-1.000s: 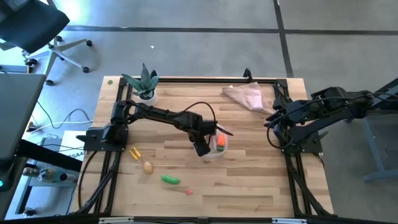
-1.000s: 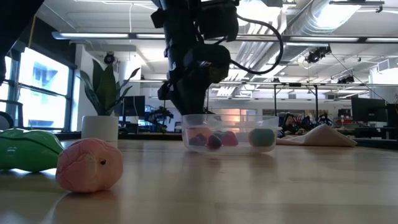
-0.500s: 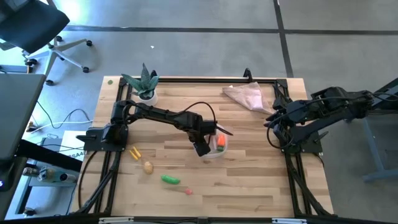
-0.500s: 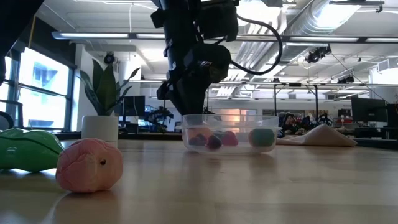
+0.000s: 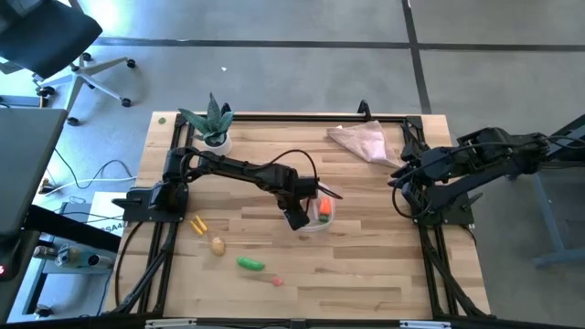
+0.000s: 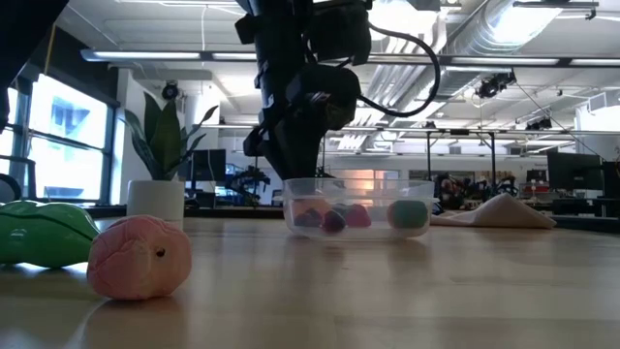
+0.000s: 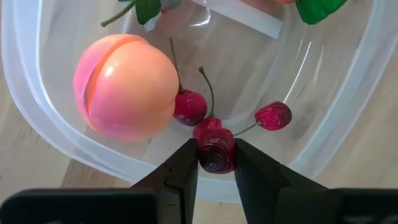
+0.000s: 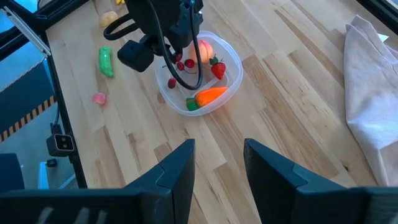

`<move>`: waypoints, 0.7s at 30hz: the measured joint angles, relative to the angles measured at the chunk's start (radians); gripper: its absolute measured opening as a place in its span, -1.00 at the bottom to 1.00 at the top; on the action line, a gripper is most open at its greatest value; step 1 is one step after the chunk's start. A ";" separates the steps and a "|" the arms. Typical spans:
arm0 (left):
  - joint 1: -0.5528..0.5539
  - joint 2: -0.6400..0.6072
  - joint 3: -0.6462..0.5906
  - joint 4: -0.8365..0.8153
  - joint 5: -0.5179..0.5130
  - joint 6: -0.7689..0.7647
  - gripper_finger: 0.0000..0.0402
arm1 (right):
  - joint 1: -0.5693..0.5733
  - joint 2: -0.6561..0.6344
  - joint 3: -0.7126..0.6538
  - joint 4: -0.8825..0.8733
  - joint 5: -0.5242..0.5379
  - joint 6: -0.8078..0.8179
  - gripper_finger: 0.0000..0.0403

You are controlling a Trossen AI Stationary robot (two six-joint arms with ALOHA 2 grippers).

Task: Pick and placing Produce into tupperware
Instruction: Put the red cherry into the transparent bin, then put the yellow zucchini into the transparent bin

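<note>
Near the middle of the table (image 5: 366, 274) stands the tupperware (image 5: 319, 212), a round clear tub, and the left end effector (image 7: 216, 163) hangs over its rim on the side toward the left arm's base, its two dark fingers (image 7: 184, 168) clenched on a dark-red cherry (image 7: 216, 154) just above the tub's floor. Inside the tub lie a pink-orange peach (image 7: 124, 86), three more cherries (image 7: 190, 107) with thin stems, a strawberry (image 8: 218, 68) and an orange carrot (image 8: 211, 95) with a green top. Outside it, toward the table's near-left corner, four pieces of produce are strung out on the wood, well apart from the tub: a yellow piece (image 5: 197, 224), a beige potato (image 5: 218, 245), a green pod (image 5: 250, 264) and a small pink piece (image 5: 277, 281), the last nearest the front edge. In the low view that pink piece (image 6: 139, 257) and the green pod (image 6: 44, 233) loom close to the lens, with the tub (image 6: 358, 206) behind them. A green leafy plant (image 5: 212, 122) in a white pot sits at the far-left corner, and a pinkish-beige cloth (image 5: 361, 141) lies crumpled by the far edge toward the right. The right end effector (image 8: 217, 165) waits near the table's right edge, its fingers spread apart and holding nothing.
</note>
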 joint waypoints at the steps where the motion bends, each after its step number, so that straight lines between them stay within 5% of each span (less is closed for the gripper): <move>1: 0.000 0.000 0.000 0.000 0.000 -0.003 -0.54 | 0.000 0.000 0.000 0.000 0.000 0.000 -0.35; 12: 0.000 0.000 0.000 -0.051 -0.008 -0.021 -0.12 | 0.000 0.000 0.000 0.000 0.000 0.000 -0.35; 21: 0.000 0.000 0.000 -0.159 -0.082 -0.051 -0.04 | 0.000 0.000 0.000 0.000 0.000 0.000 -0.35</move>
